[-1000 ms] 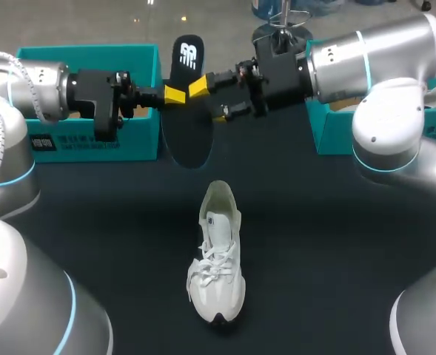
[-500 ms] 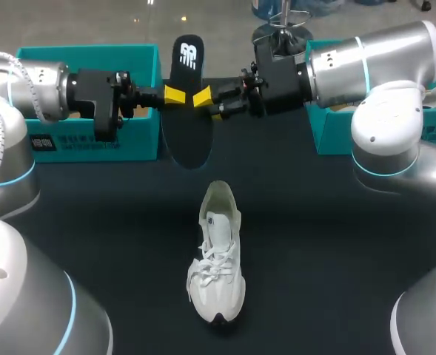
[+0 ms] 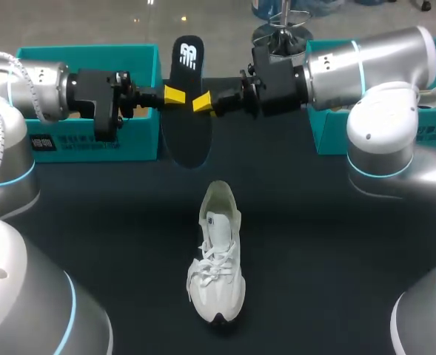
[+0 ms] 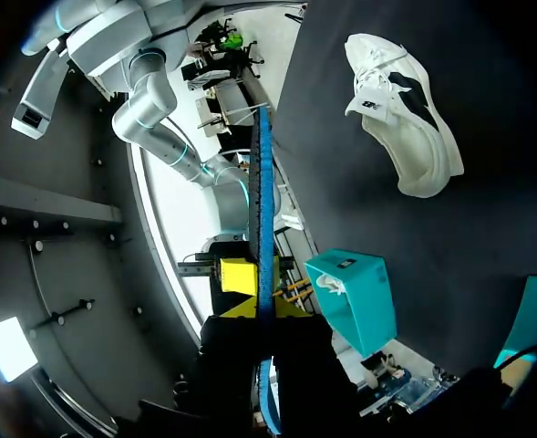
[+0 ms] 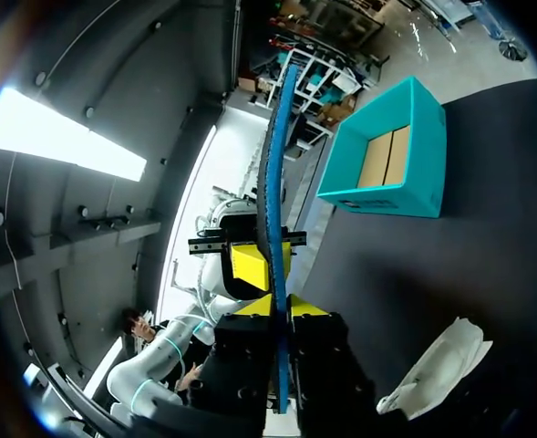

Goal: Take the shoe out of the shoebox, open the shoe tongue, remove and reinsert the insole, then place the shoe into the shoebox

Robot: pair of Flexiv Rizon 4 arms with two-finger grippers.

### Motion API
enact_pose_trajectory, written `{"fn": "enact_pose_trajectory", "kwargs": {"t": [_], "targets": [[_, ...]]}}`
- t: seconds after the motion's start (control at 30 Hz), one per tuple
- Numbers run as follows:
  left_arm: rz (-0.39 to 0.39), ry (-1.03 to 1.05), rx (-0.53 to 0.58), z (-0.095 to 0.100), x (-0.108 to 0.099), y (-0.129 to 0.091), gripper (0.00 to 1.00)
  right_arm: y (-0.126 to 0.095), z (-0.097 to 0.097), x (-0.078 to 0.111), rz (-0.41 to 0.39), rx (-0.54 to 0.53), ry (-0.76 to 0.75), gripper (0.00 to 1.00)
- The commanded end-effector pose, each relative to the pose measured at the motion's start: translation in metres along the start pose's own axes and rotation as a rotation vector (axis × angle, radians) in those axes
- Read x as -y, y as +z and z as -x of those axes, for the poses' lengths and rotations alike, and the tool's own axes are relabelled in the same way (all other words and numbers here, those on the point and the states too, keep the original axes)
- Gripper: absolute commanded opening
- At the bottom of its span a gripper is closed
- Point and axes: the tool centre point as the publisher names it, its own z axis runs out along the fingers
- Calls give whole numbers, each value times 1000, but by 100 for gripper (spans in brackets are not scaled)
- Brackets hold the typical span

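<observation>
A black insole (image 3: 189, 126) with a white logo hangs upright in the air above the table's back, held from both sides. My left gripper (image 3: 175, 95) is shut on its left edge and my right gripper (image 3: 206, 103) is shut on its right edge. Each wrist view shows the insole (image 4: 264, 210) (image 5: 276, 201) edge-on as a thin blue strip running out between that arm's own yellow tips: the left gripper (image 4: 264, 310) and the right gripper (image 5: 277, 308). The white shoe (image 3: 218, 255) lies on the dark table below, toe toward the front, away from both grippers.
A teal shoebox (image 3: 136, 137) stands at the back left behind my left arm, and a second teal box (image 3: 325, 133) at the back right under my right arm. Both arms stretch across the table's back; the shoe (image 4: 405, 109) (image 5: 432, 370) lies alone mid-table.
My right gripper's fingers have closed from wide open onto the insole's right edge. The left gripper, the insole and the shoe have stayed where they were.
</observation>
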Motion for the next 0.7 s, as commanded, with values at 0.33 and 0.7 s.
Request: {"fn": "enact_pose_trajectory", "kwargs": {"t": [0.33,0.7], "targets": [[0,2,1,0,0,1,0,3,1,2,16,27,-6,0],[-181,-449,-134,7,-2,-36,100,-26,32,-4,42,156,-35,0]]}}
